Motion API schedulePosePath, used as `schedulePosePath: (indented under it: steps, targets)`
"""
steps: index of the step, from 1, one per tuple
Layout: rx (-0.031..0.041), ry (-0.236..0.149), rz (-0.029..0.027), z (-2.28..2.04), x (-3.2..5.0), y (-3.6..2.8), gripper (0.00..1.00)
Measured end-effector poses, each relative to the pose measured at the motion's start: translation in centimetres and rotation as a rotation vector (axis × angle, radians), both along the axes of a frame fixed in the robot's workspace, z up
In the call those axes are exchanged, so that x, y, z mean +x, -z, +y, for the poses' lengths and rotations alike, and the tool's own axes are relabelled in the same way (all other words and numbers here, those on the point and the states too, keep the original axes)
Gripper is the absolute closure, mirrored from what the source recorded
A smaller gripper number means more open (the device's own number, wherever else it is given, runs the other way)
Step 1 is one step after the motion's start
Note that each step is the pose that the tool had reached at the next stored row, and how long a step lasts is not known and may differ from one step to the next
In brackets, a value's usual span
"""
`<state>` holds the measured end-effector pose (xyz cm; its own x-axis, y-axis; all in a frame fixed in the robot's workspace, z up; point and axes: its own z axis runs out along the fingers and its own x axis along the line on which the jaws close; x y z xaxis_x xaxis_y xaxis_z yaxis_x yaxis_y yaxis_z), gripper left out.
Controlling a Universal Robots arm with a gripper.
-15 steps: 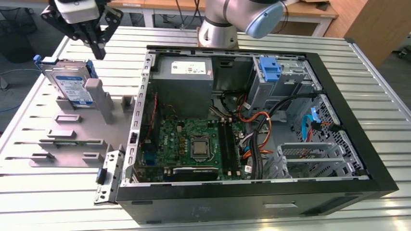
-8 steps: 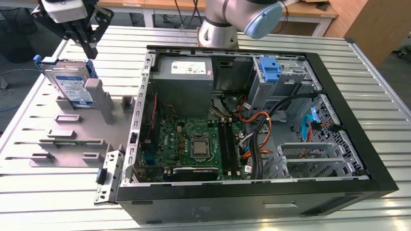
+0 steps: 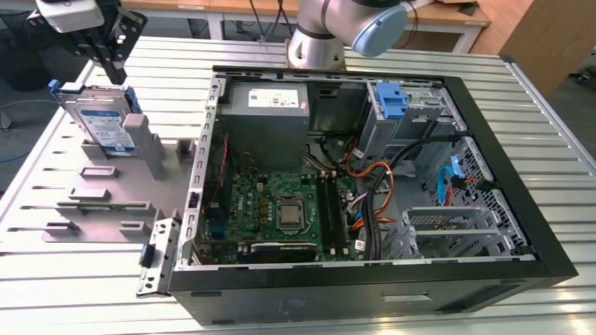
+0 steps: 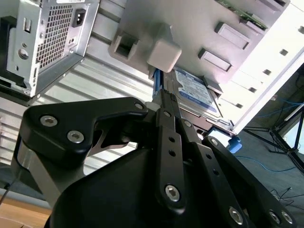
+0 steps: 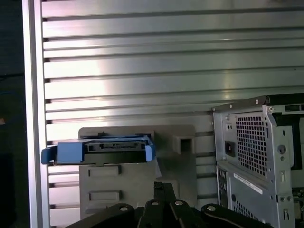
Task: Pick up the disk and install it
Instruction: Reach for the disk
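Pick-up step, I reckon: the gripper (image 3: 116,73) has its fingers pinched together on nothing, the disk (image 3: 98,118) stands on edge in its grey holder (image 3: 102,202) just below their tips, so grabbing needs them opened.

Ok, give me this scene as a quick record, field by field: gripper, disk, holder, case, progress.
gripper: shut, at the disk's top edge; contact unclear
disk: standing on edge in the holder, outside the case
holder: grey, on the slatted table
case: open, to the exterior view's right of the holder
progress: disk not yet lifted or installed
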<state>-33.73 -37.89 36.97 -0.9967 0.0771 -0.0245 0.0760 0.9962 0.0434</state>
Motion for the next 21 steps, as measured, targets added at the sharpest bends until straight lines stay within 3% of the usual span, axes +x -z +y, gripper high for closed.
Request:
schedulePosePath:
  steps: [21]
  targets:
    - [-0.0059,0.003,0.0,1.19,-4.67,1.16,0.89]
